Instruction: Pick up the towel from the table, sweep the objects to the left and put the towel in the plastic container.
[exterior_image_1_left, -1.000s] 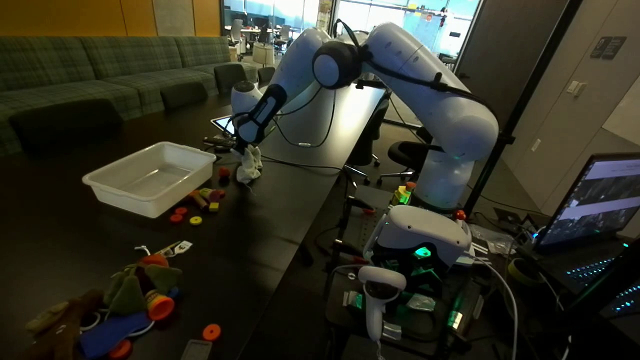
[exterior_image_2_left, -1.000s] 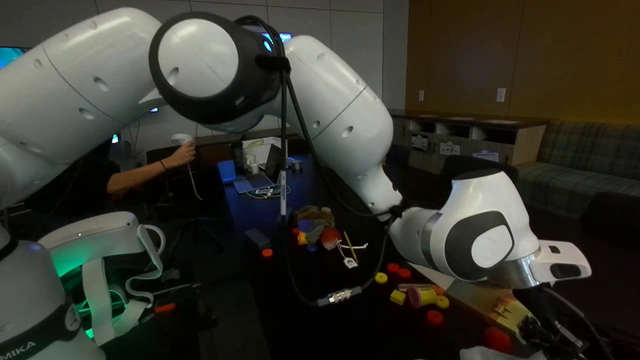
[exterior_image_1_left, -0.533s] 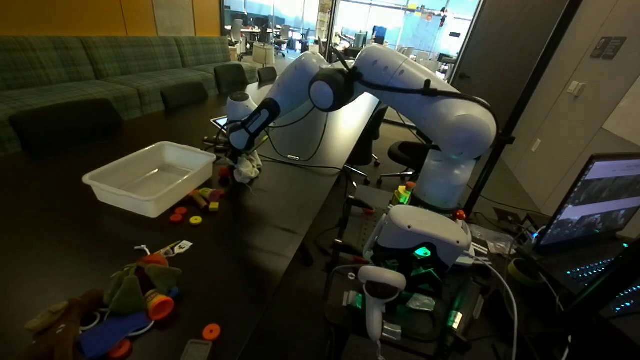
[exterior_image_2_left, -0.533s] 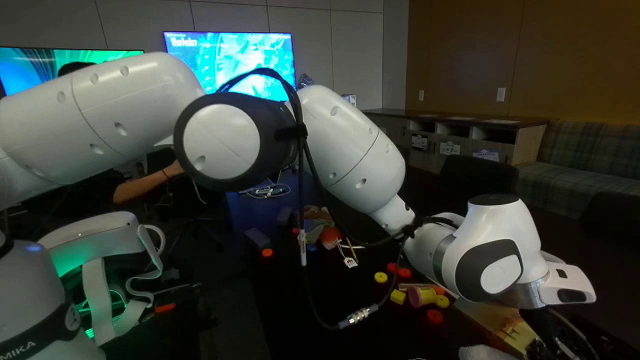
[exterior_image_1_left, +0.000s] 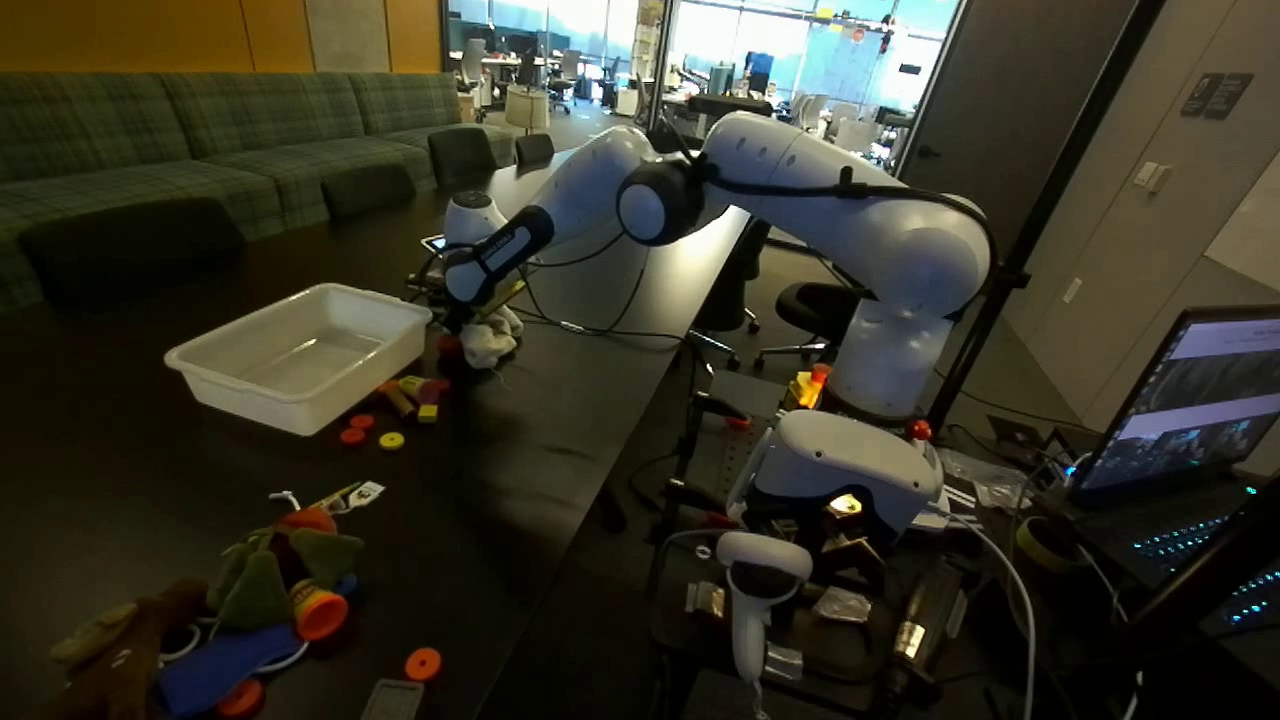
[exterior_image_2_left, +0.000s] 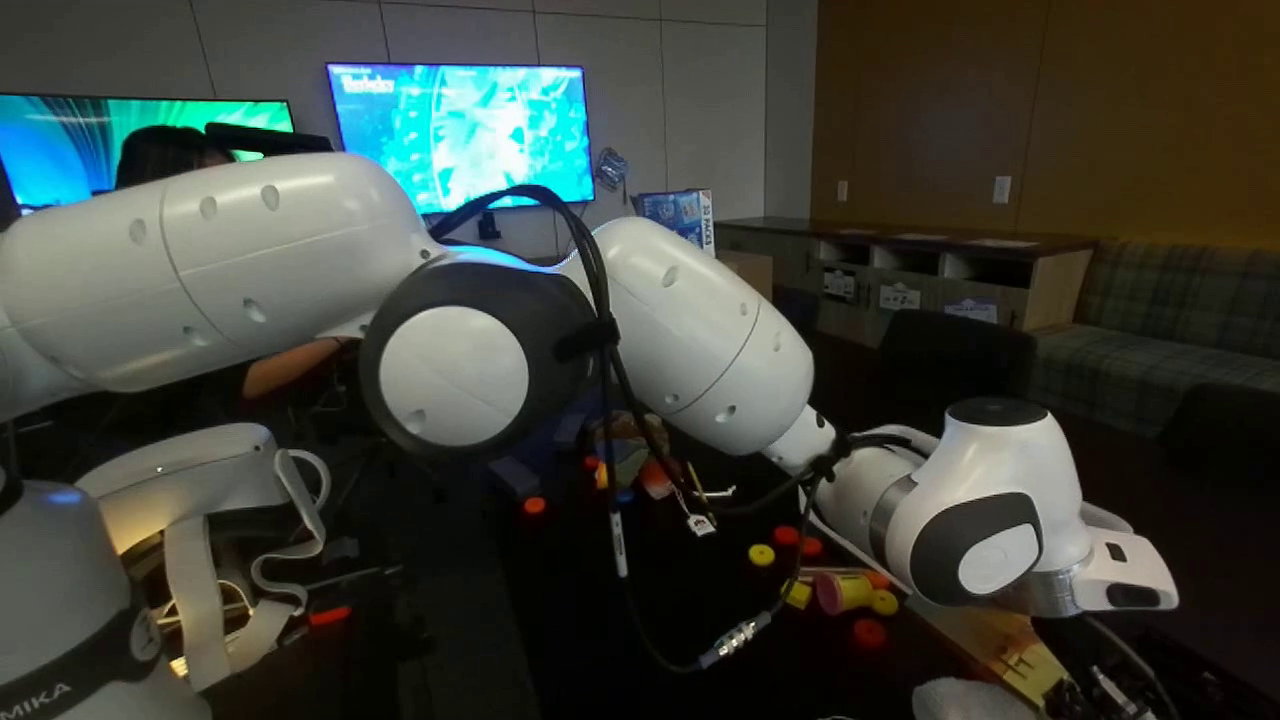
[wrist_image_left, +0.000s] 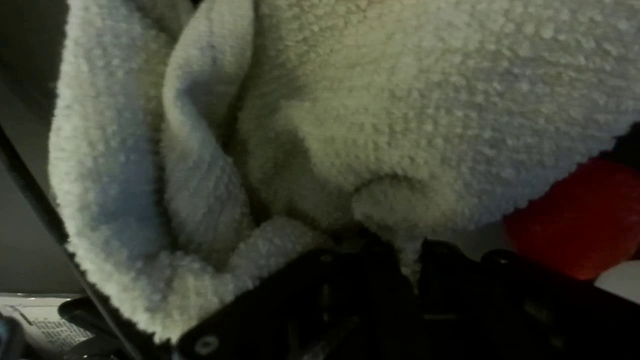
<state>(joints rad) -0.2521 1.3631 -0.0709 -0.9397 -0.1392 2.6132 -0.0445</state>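
Observation:
The cream towel (wrist_image_left: 400, 115) fills most of the wrist view, bunched and folded. My gripper (wrist_image_left: 411, 255) is shut on it, a narrow fold caught between the dark fingertips. In an exterior view the towel (exterior_image_1_left: 490, 342) hangs low at the black table (exterior_image_1_left: 500, 520); whether it touches is unclear. A red ball (wrist_image_left: 580, 220) lies right beside the towel and fingers. Small objects lie along the tub's near side: a yellow block (exterior_image_1_left: 428, 413), a brown piece (exterior_image_1_left: 398, 400), red discs (exterior_image_1_left: 352, 437) and a yellow disc (exterior_image_1_left: 391, 441). The white plastic container (exterior_image_1_left: 240, 395) stands left of the gripper, with nothing seen inside.
Dark cables and clutter (exterior_image_1_left: 424, 284) lie beyond the tub's corner, near a tablet (exterior_image_1_left: 434, 243) mostly behind the arm. A heap of cloth toys (exterior_image_1_left: 262, 570) and an orange disc (exterior_image_1_left: 423, 664) occupy the table's near end. The cart carries a headset (exterior_image_1_left: 850, 455).
The arm has come down and shifted slightly toward the tub, bringing the towel lower and a little left. The gripper now covers part of the red ball in an exterior view.

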